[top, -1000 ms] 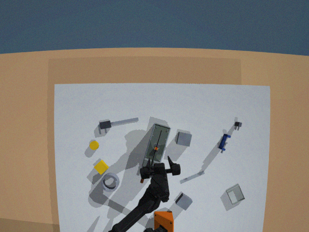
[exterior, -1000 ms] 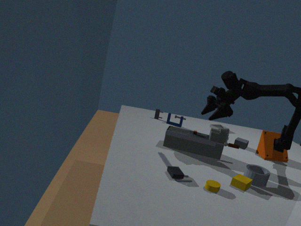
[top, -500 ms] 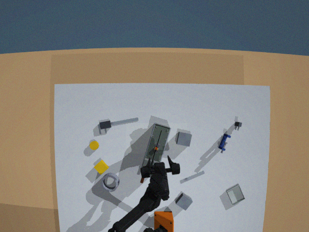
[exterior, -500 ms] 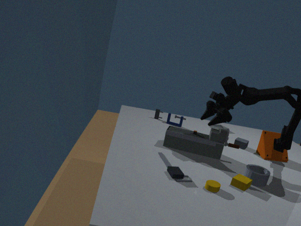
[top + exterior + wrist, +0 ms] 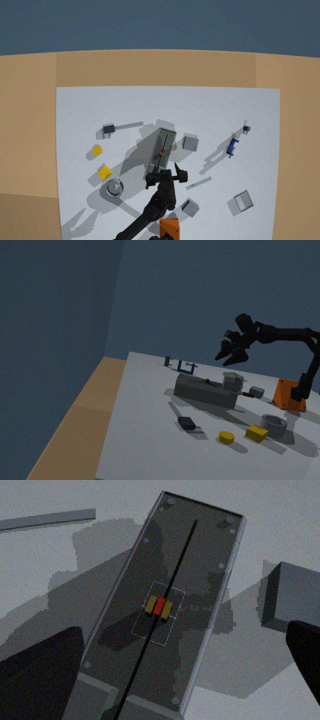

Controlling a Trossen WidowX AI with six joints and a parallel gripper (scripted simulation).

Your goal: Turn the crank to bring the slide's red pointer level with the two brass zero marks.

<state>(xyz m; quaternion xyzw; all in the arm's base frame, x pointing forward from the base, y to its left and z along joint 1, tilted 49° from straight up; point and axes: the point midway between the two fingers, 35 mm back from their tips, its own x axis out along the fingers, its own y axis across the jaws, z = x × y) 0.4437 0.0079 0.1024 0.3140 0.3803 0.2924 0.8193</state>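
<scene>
The machine is a long grey box with a dark slot down its top. In the wrist view, the slide's red pointer sits between two brass marks, in line with them. The brown crank handle sticks out at the machine's near end and is hidden in the wrist view. My gripper is open and empty. It hangs high above the machine's crank end, clear of the handle.
A grey block stands right of the machine. A yellow disc, a yellow block and a grey ring lie left. A blue clamp is at the far right. The orange arm base is near.
</scene>
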